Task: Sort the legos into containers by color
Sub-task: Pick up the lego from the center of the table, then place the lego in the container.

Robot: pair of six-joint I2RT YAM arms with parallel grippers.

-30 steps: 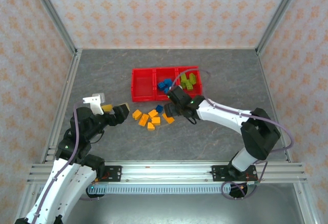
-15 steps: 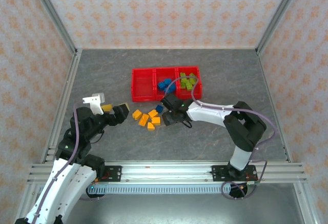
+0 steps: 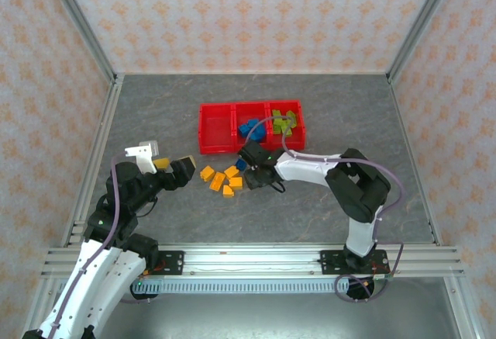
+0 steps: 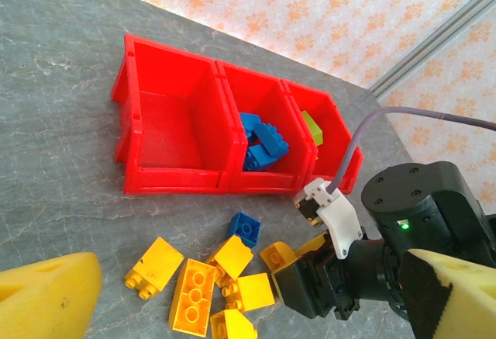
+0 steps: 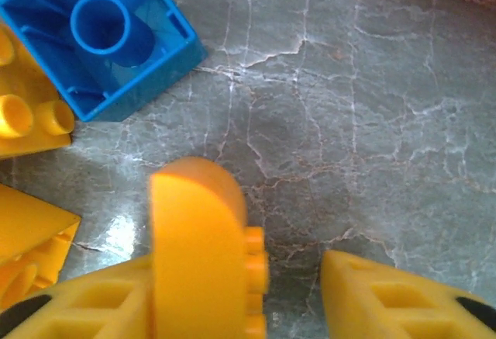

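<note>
- Three joined red containers (image 3: 221, 149) are taken as the landmark. The left compartment (image 4: 167, 122) is seen bare, blue legos (image 4: 260, 143) are held in the middle one, and lime green legos (image 3: 284, 124) in the right one.
- Several orange legos (image 3: 223, 178) are scattered on the table (image 3: 155, 114) just in front of the containers, below their left half. One loose blue brick (image 4: 244, 228) is found among them, nearest the containers.
- The right gripper (image 3: 252, 170) is set low at the edge of that pile, in front of the middle compartment. Its jaws are drawn partway together around a round-topped orange brick (image 5: 198, 246).
- One side of that brick is met by a finger, while a gap is left between its studs and the other finger (image 5: 387, 304). A firm clamp is therefore not shown.
- The left gripper (image 3: 172, 168) is held well to the left of the containers, with its jaws spread wide and nothing between them.
- The bricks are judged light, rigid and smooth-sided. Crushing is not to be feared, but a slip or a sideways flick is likely if pressure is applied off-centre or on the curved face.
- Hold is best taken across two flat opposite walls, low and centred, with neighbouring bricks kept out of the jaws.
- The bare left compartment is judged to be the place meant for orange.
</note>
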